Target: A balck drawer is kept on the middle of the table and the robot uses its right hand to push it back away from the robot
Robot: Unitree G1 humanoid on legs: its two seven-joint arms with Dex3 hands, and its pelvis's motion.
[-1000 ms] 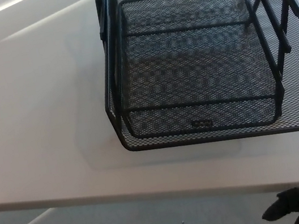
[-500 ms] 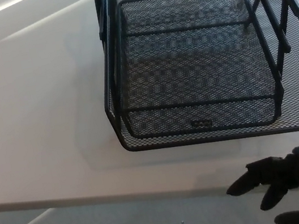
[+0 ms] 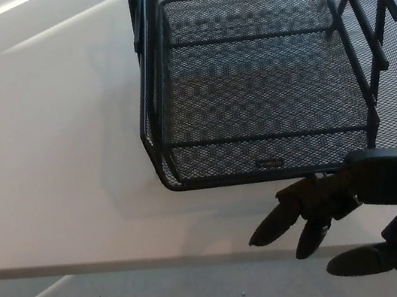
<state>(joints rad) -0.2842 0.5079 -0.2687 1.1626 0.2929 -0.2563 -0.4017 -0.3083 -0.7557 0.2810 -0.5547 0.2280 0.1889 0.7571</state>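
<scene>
Drawer [image 3: 259, 100] sits on table [image 3: 45, 143] just beyond right robot hand [image 3: 346, 208], fingers spread, holding nothing.

Table [image 3: 53, 142] bare left of drawer [image 3: 265, 91]; right hand [image 3: 346, 208] crowds its front edge.

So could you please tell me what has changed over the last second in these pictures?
The right hand has come up from the bottom right corner and moved left and forward, its fingers apart, until it sits at the near front edge of the drawer. It holds nothing. The drawer looks barely shifted, if at all, and the table is unchanged. The left hand barely shows.
</scene>
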